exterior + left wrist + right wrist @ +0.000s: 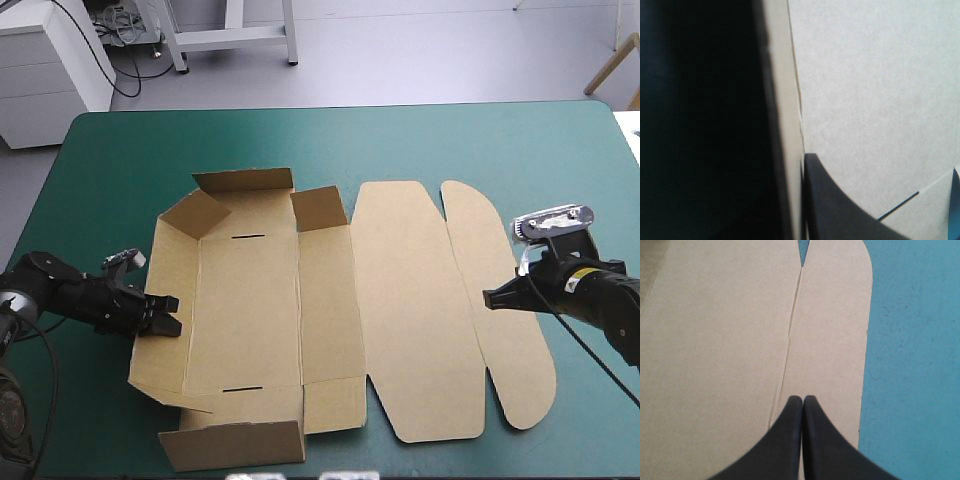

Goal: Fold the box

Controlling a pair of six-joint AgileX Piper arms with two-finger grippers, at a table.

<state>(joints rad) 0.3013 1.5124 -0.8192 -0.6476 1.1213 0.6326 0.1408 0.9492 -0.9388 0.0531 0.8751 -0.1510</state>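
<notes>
A brown box point(400, 300) lies as a cut sheet across the middle of a teal-green bench point(400, 130). Its left part is half formed, with walls tilted up. The lid point(400, 240) and its rounded flap point(520, 370) lie flat toward the right. The left hand point(162, 318) is at the left wall point(175, 270), and appears to be grasping the board's edge. The right hand point(492, 298) is clenched and holds nothing, its tip over the flap.

The board looks light and stiff. It will likely bend cleanly only at its scored lines and spring back if released. Thin edges of walls and flaps seem best to pinch, while flat panels give no grip and would need pushing.

Only the high view shows the whole sheet, its two slots point(250, 237) and which walls stand. The left wrist view shows the board's edge running between a dark mass and one black finger point(840, 210). The right wrist view shows the right hand's fingers meeting in a point just beside the crease point(792, 315).
</notes>
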